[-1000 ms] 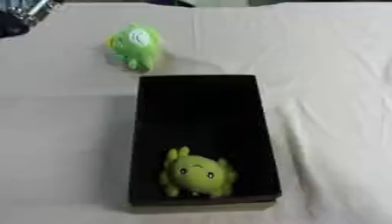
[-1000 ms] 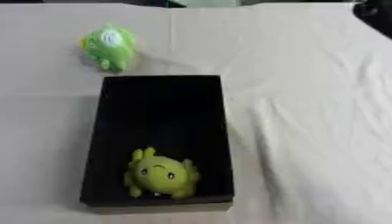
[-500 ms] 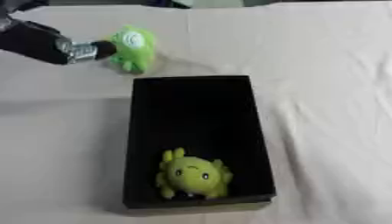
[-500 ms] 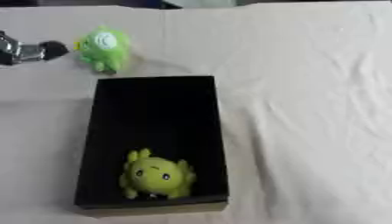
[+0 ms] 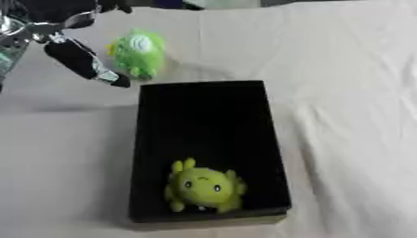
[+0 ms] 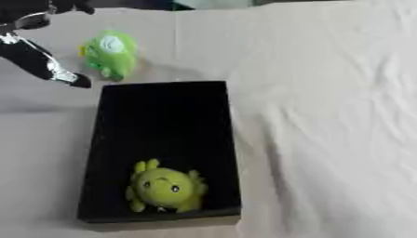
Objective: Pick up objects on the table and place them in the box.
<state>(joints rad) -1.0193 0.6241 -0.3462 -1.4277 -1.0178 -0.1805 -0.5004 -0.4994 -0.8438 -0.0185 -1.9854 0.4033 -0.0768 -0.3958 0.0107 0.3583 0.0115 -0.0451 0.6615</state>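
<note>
Across the whole surface (image 5: 350, 69), draped in pale creased cloth, only three task things: toward the near edge and left of centre, a long black box (image 5: 208, 148), long axis running from the near edge to the far edge, open side up. Inside, at the near end, a yellow-green plush (image 5: 204, 187), face up toward the camera, little ears or spikes toward the far end, already counted as placed. Beyond the box's far left corner, near but apart from the rim, a green plush (image 5: 137, 52), lying roughly upright in the view, long axis near-to-far with a slight lean, pale round patch at its far end turned upward, darker underside toward the box. At the far left corner of the surface, left robot hand (image 5: 81, 60), fingers spread wide and holding nothing, one dark finger angled down toward the near side, just beside the green plush on its left, contact not clear. Right robot hand nowhere in view. Likely risks: soft rounded toy rolling or sliding away if nudged from the left before fingers close around it, perhaps toward the far edge; a pinch on loose fabric alone, letting it slip during the lift; a low carry catching the box's far rim and shifting the box; a drop onto the plush already inside rather than into the free far end.
</note>
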